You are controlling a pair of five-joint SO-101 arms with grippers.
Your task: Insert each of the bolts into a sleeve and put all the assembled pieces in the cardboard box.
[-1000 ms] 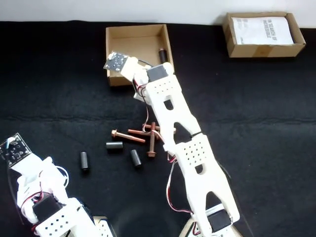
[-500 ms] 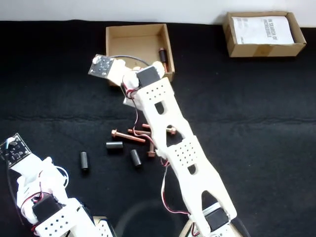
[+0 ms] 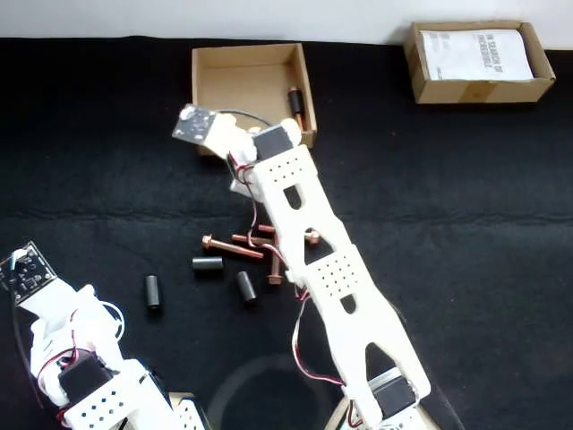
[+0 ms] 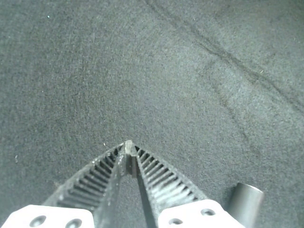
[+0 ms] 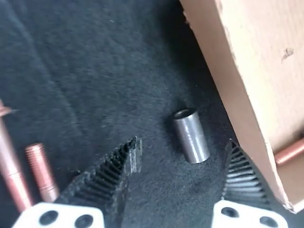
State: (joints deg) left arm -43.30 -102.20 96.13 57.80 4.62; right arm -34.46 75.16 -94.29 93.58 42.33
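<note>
In the cardboard box [image 3: 246, 85], one sleeved bolt [image 3: 294, 97], right hand [image 5: 184, 143] wide above a loose sleeve [image 5: 191, 135], left hand [image 4: 127, 145] closed.

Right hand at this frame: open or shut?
Open. In the right wrist view, the right hand has its toothed fingers spread wide, with a dark sleeve lying on its side between them, untouched.

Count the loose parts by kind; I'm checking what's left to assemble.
Sleeves: 4, one beside the box
Bolts: 4, partly under the right arm
Total: 8
</note>
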